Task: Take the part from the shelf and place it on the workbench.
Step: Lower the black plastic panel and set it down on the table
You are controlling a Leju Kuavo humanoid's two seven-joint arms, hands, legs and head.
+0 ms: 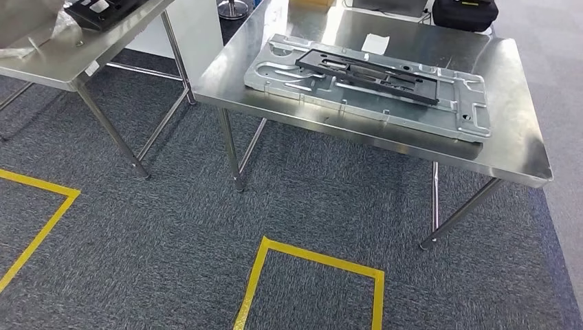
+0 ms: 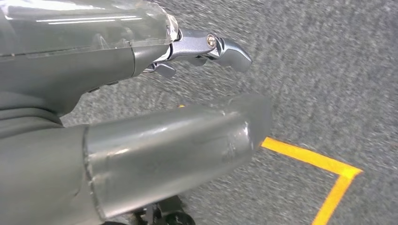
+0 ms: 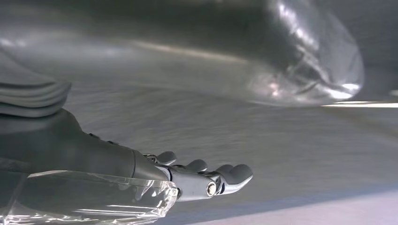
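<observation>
— So where was the part (image 1: 367, 74) at that moment?

— It lay flat on the steel workbench (image 1: 522, 148) in the head view: a long black frame resting on top of a larger silver stamped plate (image 1: 467, 122), running along the plate's length. Neither hand touched it.

— And the hands?

— Both hung over the grey carpet (image 1: 323, 206). The left hand (image 2: 141, 117) held nothing; its thick thumb (image 2: 178, 150) stood apart from the darker fingers (image 2: 220, 47), which reached out with their tips bent. The right hand (image 3: 155, 178) was empty too, its fingers (image 3: 225, 178) stretched out side by side with the thumb (image 3: 309, 61) well away from them. The surface past it was blurred.

— Anything else around?

— Yellow tape (image 1: 309, 258) marked squares on the carpet in front of the workbench, and a corner of such tape (image 2: 328, 168) showed beside the left thumb. A white slip of paper (image 1: 375, 43) lay on the workbench behind the plate, with a black bag (image 1: 464, 12) at the far edge. A 2nd steel table (image 1: 62, 65) stood to the left, carrying a black part (image 1: 100, 10) of its own.
</observation>
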